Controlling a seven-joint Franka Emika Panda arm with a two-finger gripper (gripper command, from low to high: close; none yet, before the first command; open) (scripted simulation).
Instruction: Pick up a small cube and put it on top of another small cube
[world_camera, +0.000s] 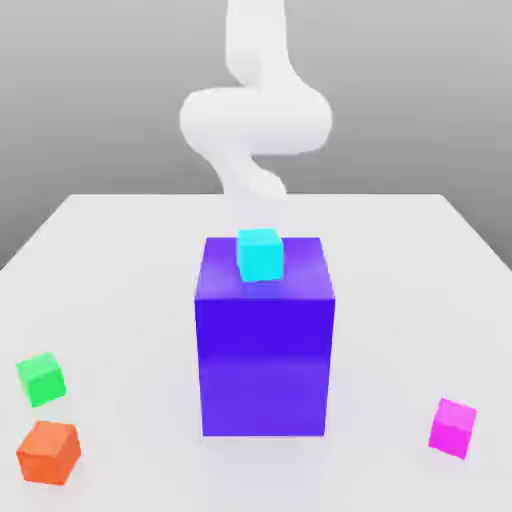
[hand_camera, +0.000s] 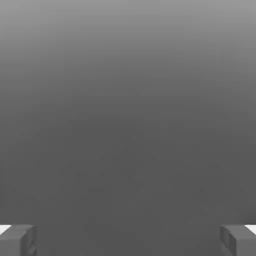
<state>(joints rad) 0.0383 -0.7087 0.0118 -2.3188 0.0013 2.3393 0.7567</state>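
Gripper (hand_camera: 128, 240) open, empty, fingertips wide apart. Pick not yet begun. You reach next for magenta cube (world_camera: 453, 427), beside blue block (world_camera: 264, 345); green cube (world_camera: 41, 379) sits opposite side.

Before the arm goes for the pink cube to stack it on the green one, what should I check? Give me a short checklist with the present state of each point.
1. Pincer open, nothing between its fingers: ok.
2. Pink cube free on the table, nothing touching it: ok.
3. Green cube top bare: ok.
4. Orange cube apart from the green cube: ok, though close.
5. Big blue block carrying the cyan cube stands between the two cubes: not ok for a low straight carry.
6. Pincer above the pink cube: cannot tell.
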